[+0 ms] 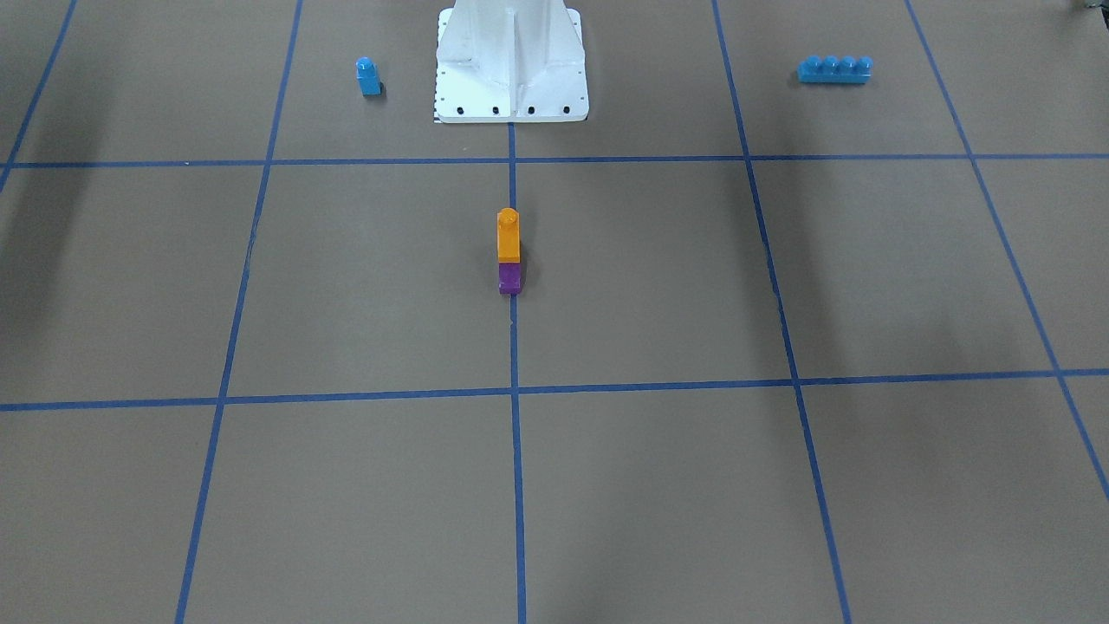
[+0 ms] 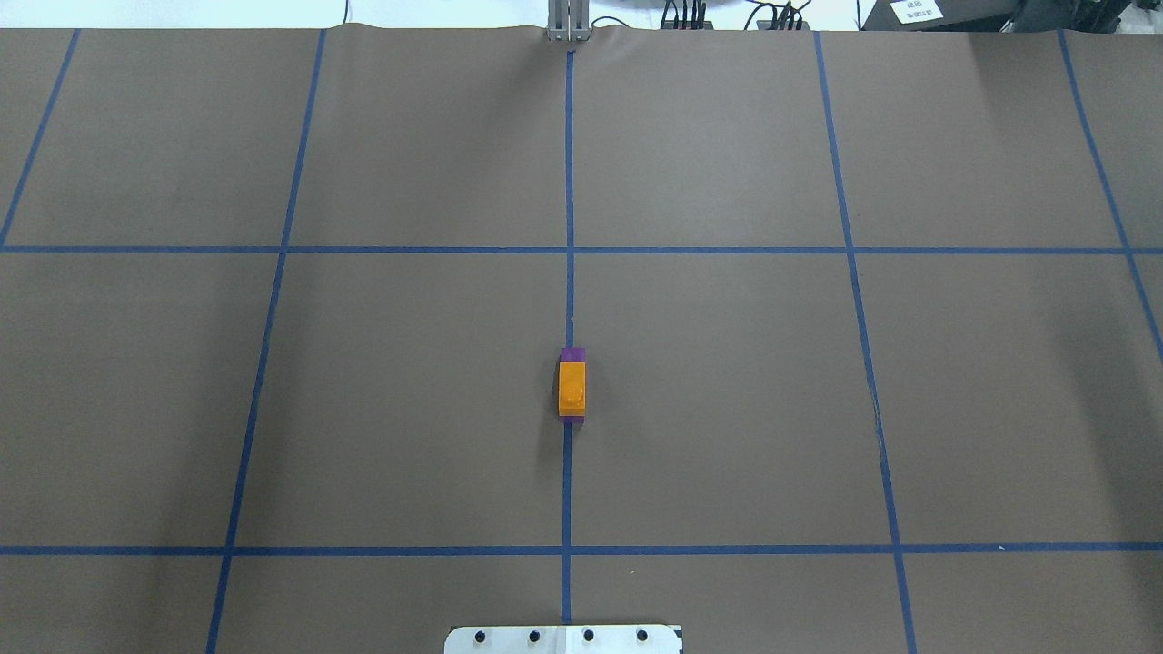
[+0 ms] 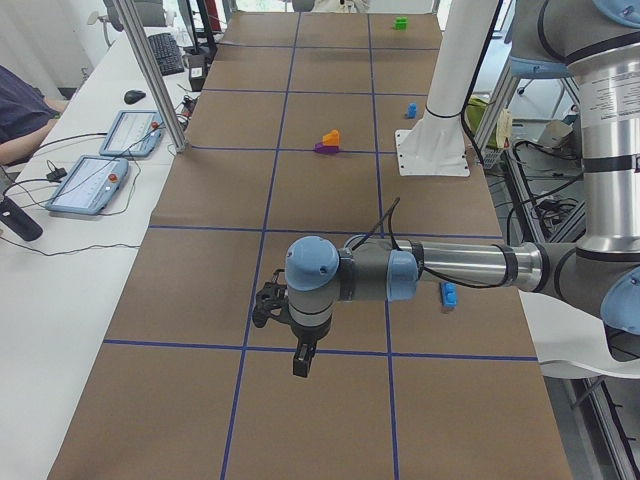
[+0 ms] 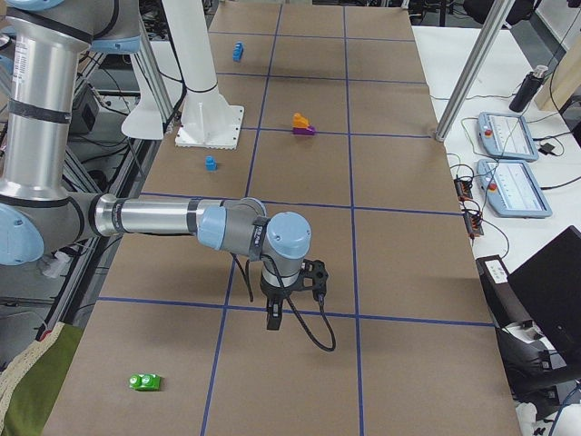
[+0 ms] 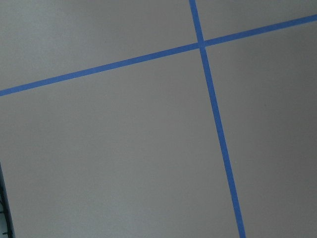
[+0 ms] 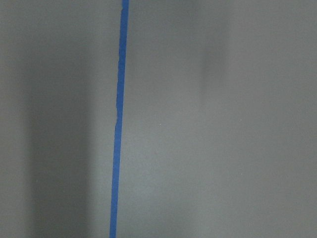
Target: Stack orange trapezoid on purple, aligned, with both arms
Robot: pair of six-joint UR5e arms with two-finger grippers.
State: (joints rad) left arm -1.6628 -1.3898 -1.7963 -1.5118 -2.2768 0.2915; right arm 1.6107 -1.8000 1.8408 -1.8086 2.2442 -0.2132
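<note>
Overhead exterior gives me the orange trapezoid sitting on the purple, which it mostly hides, on the centre tape line. Only the side views catch my left gripper and right gripper, both well apart from those blocks; whether their fingers are parted I cannot tell.

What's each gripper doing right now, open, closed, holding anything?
Left gripper: cannot be told; it shows only in a side view.
Right gripper: cannot be told; it shows only in a side view.
</note>
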